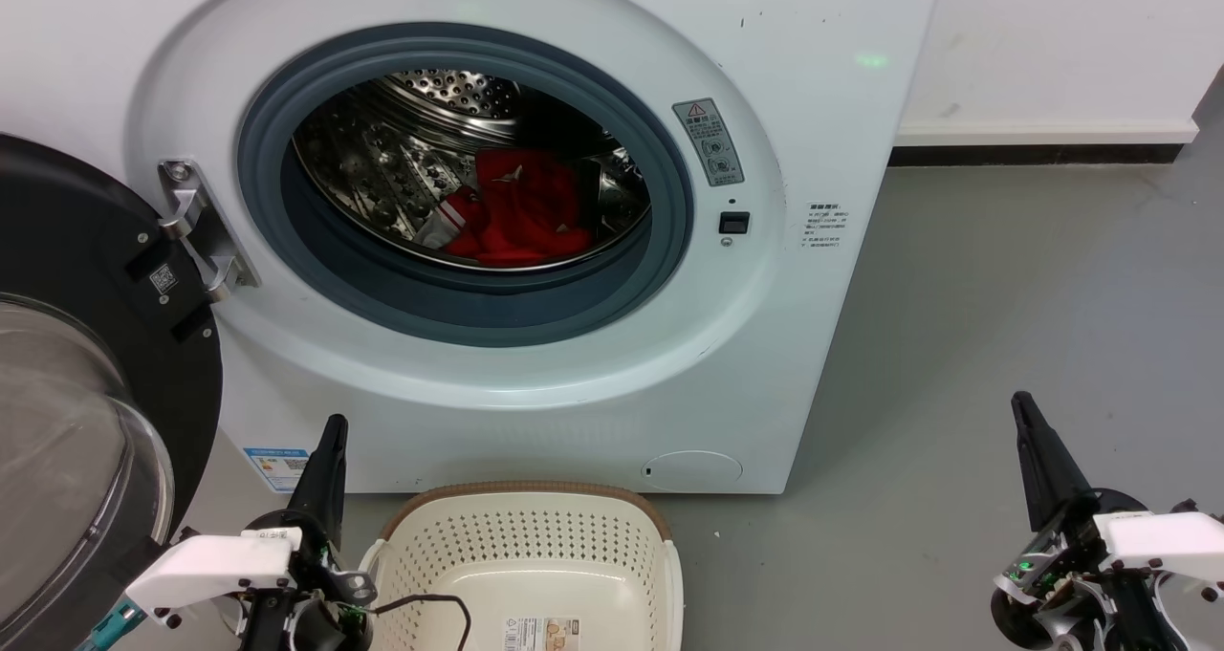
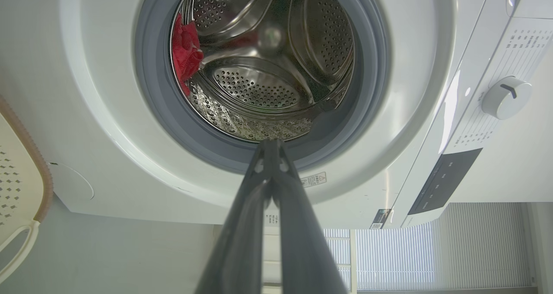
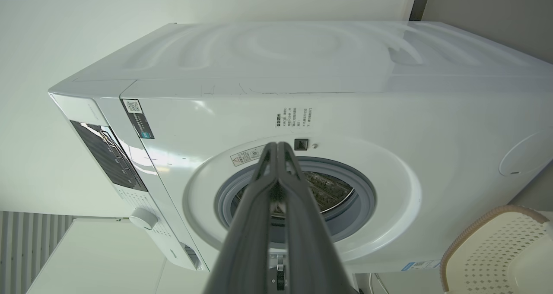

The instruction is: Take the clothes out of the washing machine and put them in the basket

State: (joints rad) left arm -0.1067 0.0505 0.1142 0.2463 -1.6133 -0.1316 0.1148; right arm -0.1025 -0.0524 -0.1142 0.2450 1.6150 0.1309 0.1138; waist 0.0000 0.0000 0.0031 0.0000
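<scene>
The clothes (image 1: 516, 206) are lying in the drum of the washer (image 1: 841, 106), well ahead of both sets of jaws and touching neither. The basket (image 1: 521, 491) is sitting on the floor between them, just beside the left jaws and well apart from the right jaws. Both sets of jaws are pointing at the washer, fingers (image 2: 250, 207) pinched together and gripping nothing, with the open door (image 1: 57, 240) hanging outside the left jaws.

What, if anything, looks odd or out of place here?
Nothing much stands out. The washer has its door open, red clothes lie in the drum, and the basket sits upright and empty in front. Only a few small dark scuffs mark the washer's front, upper right.
</scene>
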